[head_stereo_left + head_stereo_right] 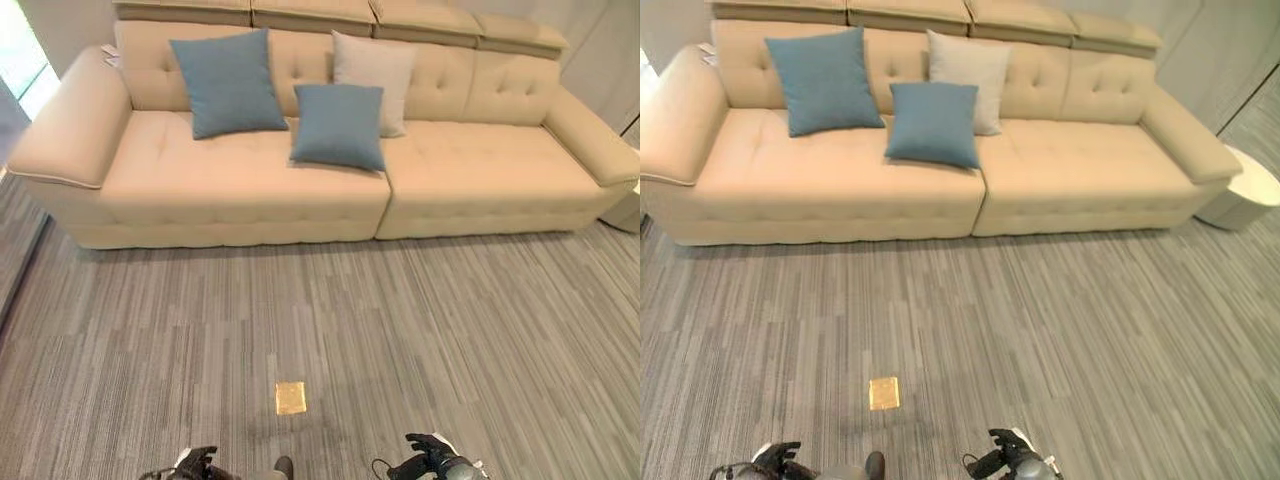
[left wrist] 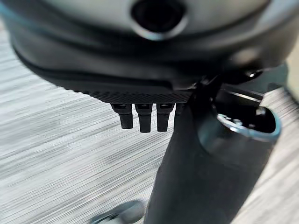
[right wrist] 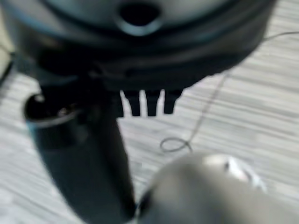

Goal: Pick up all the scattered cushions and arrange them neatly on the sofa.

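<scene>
Cushions sit on the sofa (image 1: 480, 180) at our 12 o'clock: a large blue cushion (image 1: 228, 82) at 11, a smaller blue cushion (image 1: 338, 125) in front of a beige cushion (image 1: 372, 70), leaning against it. We see none on the carpet (image 1: 450, 320), just a gold floor plate (image 1: 291, 397). Our left hand (image 1: 197, 464) and right hand (image 1: 430, 455) hang low at 6 o'clock, fingers relaxed, holding nothing, about equally far from the cushions.

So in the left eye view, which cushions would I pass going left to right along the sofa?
Large blue cushion → smaller blue cushion → beige cushion, all on the sofa; the smaller blue one partly covers the beige one.
</scene>
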### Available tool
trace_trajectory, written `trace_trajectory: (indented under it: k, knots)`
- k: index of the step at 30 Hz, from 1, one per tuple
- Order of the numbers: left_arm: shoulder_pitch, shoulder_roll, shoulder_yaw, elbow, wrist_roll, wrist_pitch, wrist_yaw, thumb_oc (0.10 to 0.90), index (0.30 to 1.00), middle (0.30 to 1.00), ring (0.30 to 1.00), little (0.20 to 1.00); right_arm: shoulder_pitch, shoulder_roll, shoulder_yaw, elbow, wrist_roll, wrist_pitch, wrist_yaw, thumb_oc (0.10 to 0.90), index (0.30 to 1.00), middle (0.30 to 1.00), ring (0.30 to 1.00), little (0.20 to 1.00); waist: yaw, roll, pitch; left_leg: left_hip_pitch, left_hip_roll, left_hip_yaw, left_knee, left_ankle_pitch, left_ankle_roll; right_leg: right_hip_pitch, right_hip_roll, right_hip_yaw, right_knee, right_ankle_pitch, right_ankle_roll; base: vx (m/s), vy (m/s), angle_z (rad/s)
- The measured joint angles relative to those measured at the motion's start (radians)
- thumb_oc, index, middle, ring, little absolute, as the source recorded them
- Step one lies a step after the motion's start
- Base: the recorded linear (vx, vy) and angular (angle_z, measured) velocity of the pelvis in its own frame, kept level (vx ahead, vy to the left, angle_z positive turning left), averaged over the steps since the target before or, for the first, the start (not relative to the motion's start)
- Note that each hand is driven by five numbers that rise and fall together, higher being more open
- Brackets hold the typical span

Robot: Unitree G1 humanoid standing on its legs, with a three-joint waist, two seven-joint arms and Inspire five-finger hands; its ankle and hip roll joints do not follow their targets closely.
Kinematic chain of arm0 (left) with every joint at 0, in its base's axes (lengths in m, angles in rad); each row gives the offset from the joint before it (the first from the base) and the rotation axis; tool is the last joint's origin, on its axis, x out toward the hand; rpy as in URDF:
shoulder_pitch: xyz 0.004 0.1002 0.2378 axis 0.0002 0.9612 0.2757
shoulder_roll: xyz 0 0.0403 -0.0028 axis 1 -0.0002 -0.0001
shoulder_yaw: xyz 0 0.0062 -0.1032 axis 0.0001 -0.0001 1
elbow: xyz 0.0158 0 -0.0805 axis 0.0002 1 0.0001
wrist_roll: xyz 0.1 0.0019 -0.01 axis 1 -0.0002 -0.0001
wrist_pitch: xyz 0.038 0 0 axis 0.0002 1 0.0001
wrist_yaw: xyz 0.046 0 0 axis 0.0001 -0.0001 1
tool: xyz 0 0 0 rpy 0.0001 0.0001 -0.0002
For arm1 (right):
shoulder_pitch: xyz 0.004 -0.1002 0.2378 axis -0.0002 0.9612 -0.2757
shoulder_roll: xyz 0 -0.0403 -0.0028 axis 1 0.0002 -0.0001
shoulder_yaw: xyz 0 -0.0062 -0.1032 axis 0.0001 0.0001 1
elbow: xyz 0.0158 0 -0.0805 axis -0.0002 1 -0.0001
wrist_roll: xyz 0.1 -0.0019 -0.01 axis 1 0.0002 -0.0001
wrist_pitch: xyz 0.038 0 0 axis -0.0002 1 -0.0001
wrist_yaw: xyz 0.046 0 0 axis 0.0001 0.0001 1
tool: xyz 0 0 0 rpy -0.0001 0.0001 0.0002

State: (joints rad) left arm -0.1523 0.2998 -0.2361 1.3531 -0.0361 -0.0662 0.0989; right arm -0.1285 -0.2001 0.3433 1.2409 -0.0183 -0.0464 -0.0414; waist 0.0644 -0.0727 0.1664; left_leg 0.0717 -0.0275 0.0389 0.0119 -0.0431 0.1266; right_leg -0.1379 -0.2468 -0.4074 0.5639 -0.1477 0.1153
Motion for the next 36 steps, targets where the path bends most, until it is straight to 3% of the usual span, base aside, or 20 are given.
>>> trace_trajectory:
  k: [2, 5, 8, 10, 11, 15, 16, 20, 22, 23, 25, 26, 28, 29, 30, 31, 32, 33, 35, 36]
  knots:
    - [-0.02, 0.001, -0.03, 0.003, 0.001, 0.001, 0.001, 0.8, 0.9, 0.9, 0.9, 0.9, -0.003, 0.004, -0.007, -0.004, 0.007, -0.011, -0.005, 0.8, 0.9, 0.9, 0.9, 0.9, -0.018, -0.006, -0.005, 0.017, 0.001, -0.022, -0.02, -0.003, -0.009, -0.049, 0.013, 0.002, -0.137, 0.018, -0.016, 0.25, -0.082, 0.25]
    - [-0.021, -0.008, -0.07, 0.024, 0.03, 0.003, 0.0, 0.8, 0.9, 0.9, 0.9, 0.9, -0.006, 0.023, -0.043, -0.009, 0.035, -0.012, -0.005, 0.8, 0.9, 0.9, 0.9, 0.9, -0.062, -0.014, -0.009, 0.038, 0.011, -0.043, -0.024, -0.026, -0.04, -0.085, 0.017, 0.004, -0.36, 0.107, 0.018, 0.21, -0.07, 0.22]
    - [-0.007, -0.017, -0.076, 0.025, 0.05, 0.005, -0.004, 0.8, 0.9, 0.9, 0.9, 0.9, -0.006, 0.033, -0.058, -0.011, 0.053, -0.012, -0.006, 0.8, 0.9, 0.9, 0.9, 0.9, -0.082, -0.024, -0.006, 0.066, 0.022, -0.038, -0.023, -0.038, -0.051, -0.108, 0.011, 0.004, -0.422, 0.171, 0.0, 0.22, -0.025, 0.09]
    - [0.015, -0.025, -0.078, 0.024, 0.079, 0.005, -0.004, 0.8, 0.9, 0.9, 0.9, 0.9, 0.003, 0.041, -0.082, -0.009, 0.065, -0.012, -0.005, 0.8, 0.9, 0.9, 0.9, 0.9, -0.082, -0.033, -0.012, 0.118, 0.042, -0.031, -0.022, -0.103, -0.086, -0.105, 0.026, 0.003, -0.45, 0.195, 0.006, 0.28, 0.003, -0.1]
    - [0.032, -0.03, -0.078, 0.025, 0.081, 0.005, -0.004, 0.8, 0.9, 0.9, 0.9, 0.9, 0.007, 0.053, -0.095, -0.004, 0.066, -0.01, -0.006, 0.8, 0.9, 0.9, 0.9, 0.9, -0.082, -0.036, -0.016, 0.136, 0.052, -0.029, -0.006, -0.134, -0.115, -0.087, 0.039, 0.004, -0.458, 0.246, -0.07, 0.25, 0.002, -0.2]
    - [0.045, -0.08, -0.084, 0.026, 0.12, 0.003, -0.003, 0.8, 0.9, 0.9, 0.9, 0.9, 0.012, 0.016, -0.133, -0.008, 0.09, -0.012, -0.005, 0.8, 0.9, 0.9, 0.9, 0.9, -0.109, 0.037, -0.025, 0.142, 0.124, -0.021, 0.046, -0.138, -0.146, -0.077, 0.107, 0.028, -0.392, 0.21, -0.09, 0.24, 0.023, 0.01]
    - [0.046, -0.084, -0.09, 0.028, 0.123, 0.001, -0.006, 0.8, 0.9, 0.9, 0.9, 0.9, 0.013, 0.017, -0.148, -0.006, 0.095, -0.012, -0.005, 0.8, 0.9, 0.9, 0.9, 0.9, -0.116, 0.04, -0.026, 0.141, 0.128, -0.021, 0.063, -0.135, -0.151, -0.076, 0.109, 0.031, -0.372, 0.203, -0.097, 0.23, -0.021, 0.16]
    - [0.029, -0.094, -0.104, 0.036, 0.138, -0.002, -0.006, 0.8, 0.9, 0.9, 0.9, 0.9, 0.015, -0.004, -0.154, 0.004, 0.142, -0.012, -0.004, 0.8, 0.9, 0.9, 0.9, 0.9, -0.149, 0.077, -0.04, 0.141, 0.168, -0.053, 0.121, -0.098, -0.22, -0.091, 0.101, 0.025, -0.211, 0.064, -0.107, 0.34, -0.099, 0.14]
    - [0.033, -0.091, -0.095, 0.055, 0.137, -0.003, -0.005, 0.8, 0.9, 0.9, 0.9, 0.9, 0.015, -0.014, -0.137, 0.011, 0.141, -0.009, -0.006, 0.8, 0.9, 0.9, 0.9, 0.9, -0.151, 0.094, -0.053, 0.136, 0.188, -0.053, 0.142, -0.081, -0.258, -0.077, 0.119, 0.014, -0.207, 0.034, -0.111, 0.32, -0.192, 0.18]
    - [0.032, -0.088, -0.091, 0.055, 0.137, -0.003, -0.005, 0.8, 0.9, 0.9, 0.9, 0.9, 0.014, -0.015, -0.134, 0.008, 0.139, -0.009, -0.005, 0.8, 0.9, 0.9, 0.9, 0.9, -0.148, 0.096, -0.055, 0.129, 0.198, -0.053, 0.165, -0.069, -0.277, -0.064, 0.136, 0.007, -0.22, 0.029, -0.114, 0.22, -0.22, 0.08]
    - [0.032, -0.081, -0.032, 0.068, 0.115, -0.005, -0.001, 0.8, 0.9, 0.9, 0.9, 0.9, 0.015, -0.015, -0.102, 0.013, 0.138, -0.005, -0.006, 0.8, 0.9, 0.9, 0.9, 0.9, -0.122, 0.077, -0.052, 0.048, 0.205, -0.044, 0.372, -0.048, -0.309, -0.009, 0.154, 0.014, -0.303, 0.043, -0.146, 0.14, -0.242, -0.15]
    - [0.025, -0.077, -0.025, 0.05, 0.106, -0.005, -0.001, 0.8, 0.9, 0.9, 0.9, 0.9, 0.018, -0.025, -0.087, 0.008, 0.137, -0.003, -0.006, 0.8, 0.9, 0.9, 0.9, 0.9, -0.106, 0.066, -0.046, -0.028, 0.194, -0.05, 0.51, -0.001, -0.316, 0.012, 0.159, 0.026, -0.322, 0.038, -0.148, 0.13, -0.245, -0.39]
    - [0.013, -0.067, -0.016, 0.019, 0.073, -0.005, 0.002, 0.8, 0.9, 0.9, 0.9, 0.9, 0.012, -0.034, -0.017, 0.013, 0.126, -0.004, -0.014, 0.8, 0.9, 0.9, 0.9, 0.9, -0.079, 0.039, -0.023, -0.081, 0.167, -0.082, 0.655, 0.125, -0.296, 0.027, 0.152, 0.043, -0.298, 0.029, -0.171, 0.17, -0.188, -0.46]
    - [0.002, -0.055, -0.016, 0.015, 0.057, -0.011, 0.003, 0.8, 0.9, 0.9, 0.9, 0.9, -0.002, -0.025, 0.006, 0.009, 0.11, 0.001, -0.014, 0.8, 0.9, 0.9, 0.9, 0.9, -0.065, 0.006, -0.007, -0.141, 0.165, -0.08, 0.777, 0.14, -0.299, 0.075, 0.146, 0.056, -0.349, 0.028, -0.171, 0.22, -0.14, -0.16]
    - [-0.018, -0.051, -0.02, 0.01, 0.052, -0.011, 0.004, 0.8, 0.9, 0.9, 0.9, 0.9, -0.001, -0.02, 0.016, 0.009, 0.098, 0.003, -0.019, 0.8, 0.9, 0.9, 0.9, 0.9, -0.063, -0.01, 0.0, -0.188, 0.164, -0.073, 0.828, 0.099, -0.274, 0.1, 0.144, 0.059, -0.382, 0.014, -0.183, 0.39, -0.056, 0.17]
    - [-0.055, -0.05, -0.037, -0.019, 0.036, -0.023, 0.008, 0.8, 0.9, 0.9, 0.9, 0.9, -0.011, -0.018, 0.035, 0.011, 0.066, 0.016, -0.028, 0.8, 0.9, 0.9, 0.9, 0.9, -0.045, -0.039, 0.028, -0.287, 0.168, -0.041, 0.871, 0.003, -0.216, 0.148, 0.141, 0.06, -0.446, 0.01, -0.191, 0.22, 0.011, 0.3]
    - [-0.062, -0.047, -0.037, -0.04, 0.034, -0.031, 0.002, 0.8, 0.9, 0.9, 0.9, 0.9, -0.019, -0.009, 0.039, 0.011, 0.058, 0.017, -0.029, 0.8, 0.9, 0.9, 0.9, 0.9, -0.033, -0.043, 0.037, -0.334, 0.156, -0.039, 0.861, -0.015, -0.202, 0.162, 0.139, 0.059, -0.461, 0.007, -0.191, 0.31, 0.036, 0.14]
    - [-0.08, -0.051, -0.038, -0.057, 0.033, -0.041, 0.01, 0.8, 0.9, 0.9, 0.9, 0.9, -0.025, -0.017, 0.041, 0.012, 0.046, 0.017, -0.032, 0.8, 0.9, 0.9, 0.9, 0.9, -0.014, -0.045, 0.045, -0.389, 0.149, -0.02, 0.741, -0.04, -0.186, 0.191, 0.138, 0.056, -0.498, 0.013, -0.18, 0.21, 0.069, -0.07]
    - [-0.078, -0.056, -0.035, -0.069, 0.027, -0.048, 0.022, 0.8, 0.9, 0.9, 0.9, 0.9, -0.023, -0.019, 0.042, 0.011, 0.04, 0.012, -0.034, 0.8, 0.9, 0.9, 0.9, 0.9, -0.007, -0.022, 0.047, -0.409, 0.144, 0.01, 0.568, -0.025, -0.193, 0.225, 0.139, 0.052, -0.507, 0.031, -0.123, 0.42, 0.161, -0.19]
    - [-0.073, -0.067, -0.041, -0.062, 0.028, -0.048, 0.025, 0.8, 0.9, 0.9, 0.9, 0.9, -0.026, -0.02, 0.053, 0.009, 0.04, 0.009, -0.04, 0.8, 0.9, 0.9, 0.9, 0.9, -0.004, -0.01, 0.04, -0.424, 0.131, 0.01, 0.386, -0.001, -0.191, 0.26, 0.136, 0.05, -0.535, -0.008, -0.113, 0.39, 0.155, -0.19]
